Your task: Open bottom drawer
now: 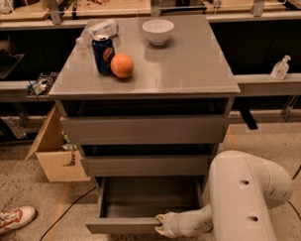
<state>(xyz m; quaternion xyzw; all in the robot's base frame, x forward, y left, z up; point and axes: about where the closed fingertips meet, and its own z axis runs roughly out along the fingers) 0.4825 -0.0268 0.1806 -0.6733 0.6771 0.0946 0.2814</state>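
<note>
The bottom drawer (122,225) of the grey cabinet is pulled out, and its shallow grey interior (150,196) shows empty. My gripper (161,225) is near the middle of the drawer's front panel, at its top edge. My white arm (242,198) reaches in from the lower right. The middle drawer front (147,165) and the top drawer front (143,129) sit above it, pushed in.
On the cabinet top (188,66) stand a blue soda can (103,54), an orange (122,66), a white bowl (158,31) and a lying plastic bottle (99,30). A cardboard box (55,155) stands left of the cabinet. A shoe (13,219) and cables lie on the floor.
</note>
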